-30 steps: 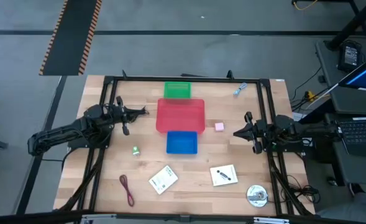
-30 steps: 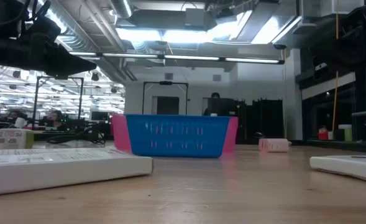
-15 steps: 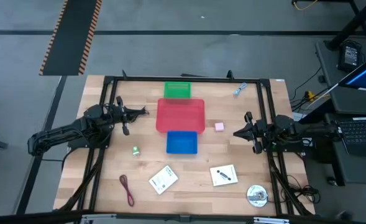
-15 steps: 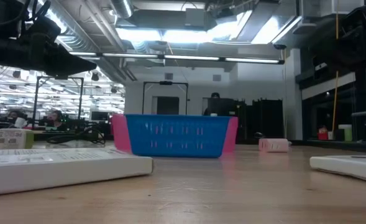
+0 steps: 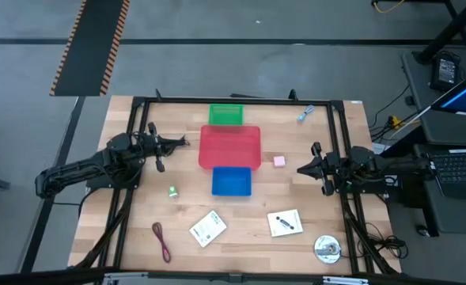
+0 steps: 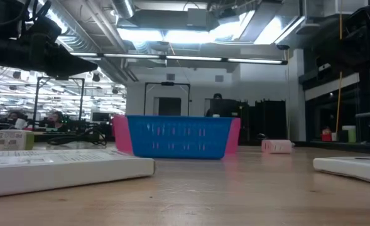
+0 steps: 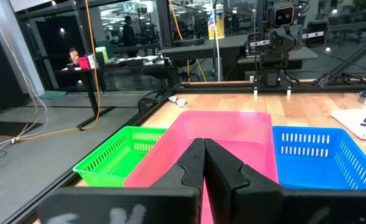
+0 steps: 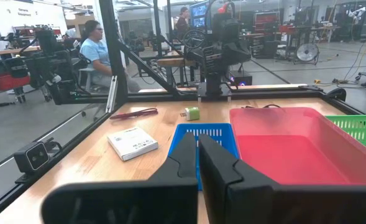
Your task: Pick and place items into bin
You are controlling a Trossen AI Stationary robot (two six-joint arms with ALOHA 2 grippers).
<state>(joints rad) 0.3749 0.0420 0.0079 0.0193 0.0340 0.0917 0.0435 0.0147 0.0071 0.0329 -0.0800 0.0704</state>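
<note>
Pink cube (image 5: 279, 161) sits beside bin (image 5: 229, 146); low view hides gap.

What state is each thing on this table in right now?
Left gripper: fingers shut, empty.
Right gripper: fingers shut, empty.
Red bin: empty.
Blue bin: empty.
Green bin: empty.
Pink cube: loose on table.
Dark red cord loop: lying on table.

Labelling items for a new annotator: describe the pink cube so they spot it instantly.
Find the three bins mid-table; the red bin is the biggest. Just off its side toward the right gripper a pink cube sits alone on bare wood, the only pink loose item, far smaller than the white cards.
</note>
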